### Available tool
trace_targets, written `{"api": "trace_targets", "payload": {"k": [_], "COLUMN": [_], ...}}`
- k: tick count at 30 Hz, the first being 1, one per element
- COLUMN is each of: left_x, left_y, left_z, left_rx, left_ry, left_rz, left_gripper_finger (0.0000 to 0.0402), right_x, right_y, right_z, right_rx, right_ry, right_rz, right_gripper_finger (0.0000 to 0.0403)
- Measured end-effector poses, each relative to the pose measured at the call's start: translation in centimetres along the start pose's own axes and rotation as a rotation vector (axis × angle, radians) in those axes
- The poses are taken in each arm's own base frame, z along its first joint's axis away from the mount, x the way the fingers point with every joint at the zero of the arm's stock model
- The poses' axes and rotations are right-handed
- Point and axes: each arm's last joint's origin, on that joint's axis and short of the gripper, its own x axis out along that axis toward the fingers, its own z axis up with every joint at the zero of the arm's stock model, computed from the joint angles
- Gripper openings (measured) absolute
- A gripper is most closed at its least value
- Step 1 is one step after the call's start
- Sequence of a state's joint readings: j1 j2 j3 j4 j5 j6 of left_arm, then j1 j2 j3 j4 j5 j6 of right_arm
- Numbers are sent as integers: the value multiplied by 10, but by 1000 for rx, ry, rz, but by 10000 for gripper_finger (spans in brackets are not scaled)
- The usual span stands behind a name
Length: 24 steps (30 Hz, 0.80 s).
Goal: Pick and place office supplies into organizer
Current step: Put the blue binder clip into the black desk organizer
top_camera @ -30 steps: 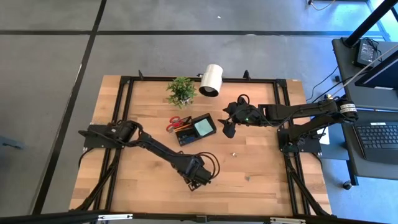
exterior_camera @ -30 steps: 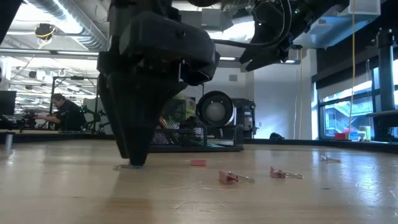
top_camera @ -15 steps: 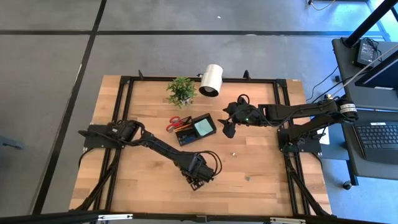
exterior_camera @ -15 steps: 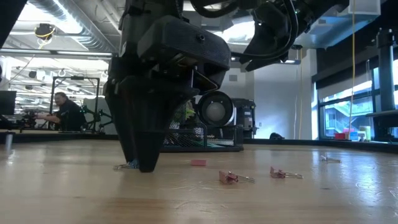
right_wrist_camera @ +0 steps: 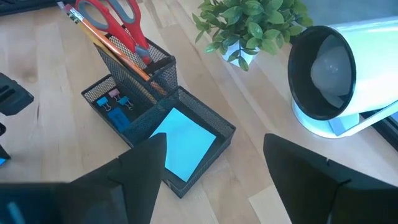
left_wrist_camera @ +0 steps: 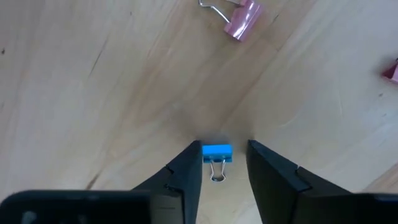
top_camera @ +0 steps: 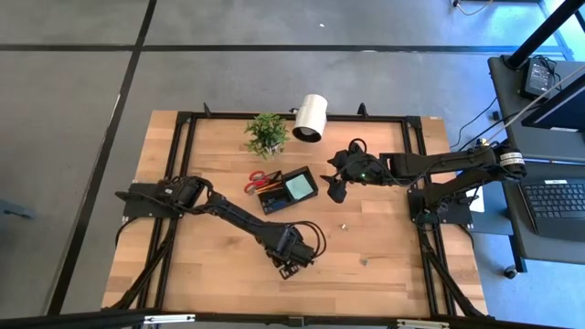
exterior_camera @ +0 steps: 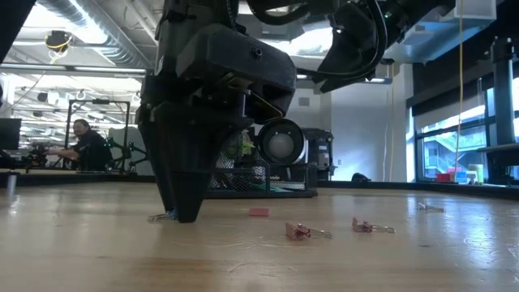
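On the tabletop, the left gripper [left_wrist_camera: 224, 163] straddles one blue binder clip [left_wrist_camera: 216, 151], fingers apart; two pink clips [left_wrist_camera: 241, 14] lie nearby; right gripper [right_wrist_camera: 211, 149] gapes.

A wooden worktop [top_camera: 219, 265] is carrying a black mesh organizer [top_camera: 289, 189], a potted plant [top_camera: 266, 133], a white lamp [top_camera: 311, 118], a blue clip [left_wrist_camera: 216, 151], pink clips [left_wrist_camera: 241, 17] and two small metal clips [top_camera: 342, 222] lying loose on it

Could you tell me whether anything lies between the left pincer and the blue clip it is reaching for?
Nothing visible does. The blue clip lies on the bare table between the left pincer's open fingers; the pink clip lies well off.
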<state>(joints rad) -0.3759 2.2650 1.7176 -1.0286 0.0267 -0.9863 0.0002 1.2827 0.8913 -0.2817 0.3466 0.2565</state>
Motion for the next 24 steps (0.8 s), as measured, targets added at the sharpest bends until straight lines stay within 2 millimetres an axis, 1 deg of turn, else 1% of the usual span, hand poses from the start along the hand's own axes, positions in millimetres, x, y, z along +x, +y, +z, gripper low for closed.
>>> {"api": "trace_targets", "payload": {"k": [10,15,18,21,24], "left_x": [-1,-13,-24,-37,-36], "left_y": [1,5,16,27,39], "left_z": [0,1,5,13,20], "left_rx": [92,148,169,186,191], "left_ry": [-15,-47,-74,-120,-83], "left_rz": [8,8,69,115,154], "left_gripper_finger": [83,64,59,59,60], "right_x": [0,0,0,0,0], "right_y": [0,0,0,0,0], "right_z": [0,0,0,0,0], "right_rx": [1,0,-1,-4,-9], "right_ry": [0,0,0,0,0], "right_rz": [0,0,0,0,0], "right_gripper_finger": [272,272,272,272,272]}}
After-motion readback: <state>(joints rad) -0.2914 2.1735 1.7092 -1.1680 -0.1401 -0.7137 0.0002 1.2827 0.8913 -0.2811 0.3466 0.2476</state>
